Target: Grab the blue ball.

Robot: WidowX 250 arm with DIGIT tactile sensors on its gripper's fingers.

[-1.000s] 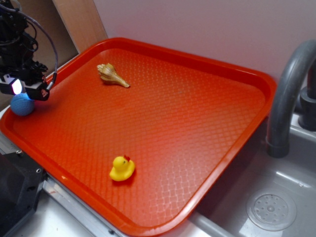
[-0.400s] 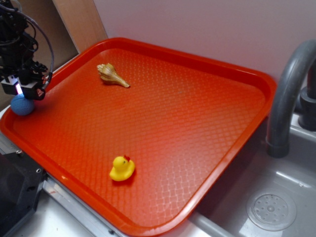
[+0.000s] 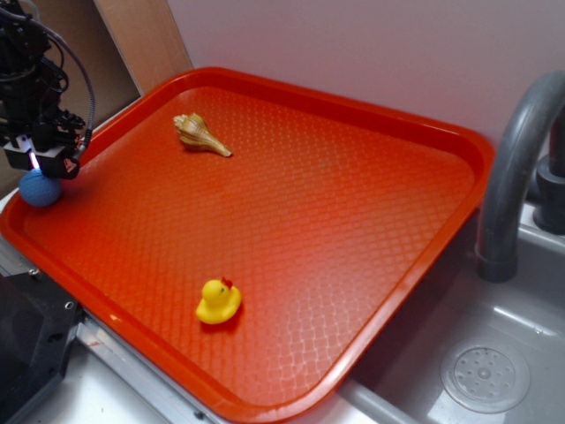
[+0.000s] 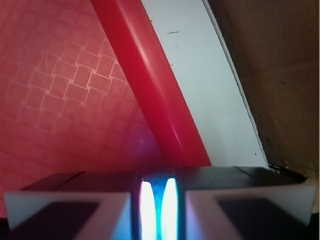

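The blue ball (image 3: 40,189) is a small light-blue sphere resting on the orange tray (image 3: 353,203) at its far left rim. My gripper (image 3: 41,162) hangs directly over the ball, its tips at the ball's top and covering it slightly. The ball's round sides show whole below the fingers, which pinch its top. In the wrist view my gripper (image 4: 157,202) has its jaws close together. Only a narrow glowing slit is left, with a sliver of the blue ball (image 4: 158,187) showing in it. The tray rim (image 4: 150,85) runs just ahead.
A tan seashell (image 3: 199,133) lies at the tray's back left and a yellow rubber duck (image 3: 218,301) near its front edge. A grey faucet (image 3: 512,177) and sink drain (image 3: 485,376) stand to the right. A white ledge (image 4: 210,80) and a brown board border the tray's left rim.
The gripper has closed its jaws, and still sits squarely over the ball. The ball, shell and duck have not moved.
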